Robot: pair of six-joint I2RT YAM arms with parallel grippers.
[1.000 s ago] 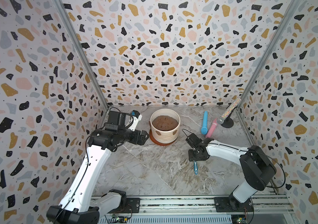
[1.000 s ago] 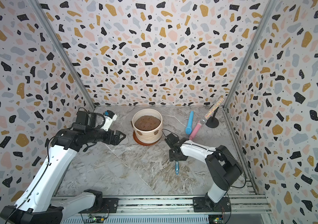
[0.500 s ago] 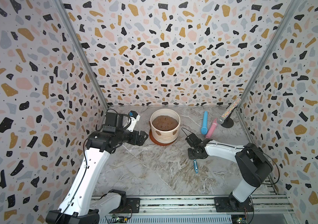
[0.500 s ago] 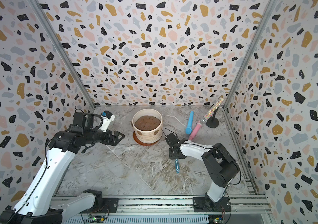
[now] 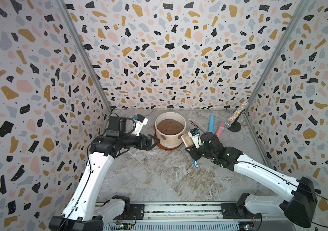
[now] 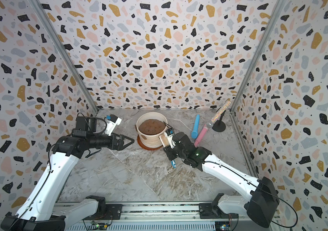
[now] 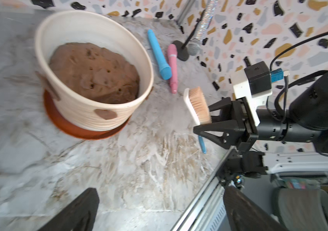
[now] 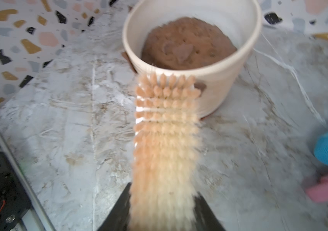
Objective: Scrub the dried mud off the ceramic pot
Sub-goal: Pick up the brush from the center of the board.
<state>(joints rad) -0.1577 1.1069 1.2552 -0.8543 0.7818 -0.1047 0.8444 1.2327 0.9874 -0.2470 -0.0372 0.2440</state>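
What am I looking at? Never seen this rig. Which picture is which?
Two robot arms on a rail, each ending in a two-fingered pincer. Two pictures come from one overhead stereo camera; the other two from a camera on each wrist. On the marble table: a ceramic pot of soil on a saucer, dried mud patches on its side, plus a blue microphone, a pink microphone and a glittery microphone on a stand. The right pincer is shut on a brush, bristles near the pot, not touching. The left pincer is open, empty, beside the pot.
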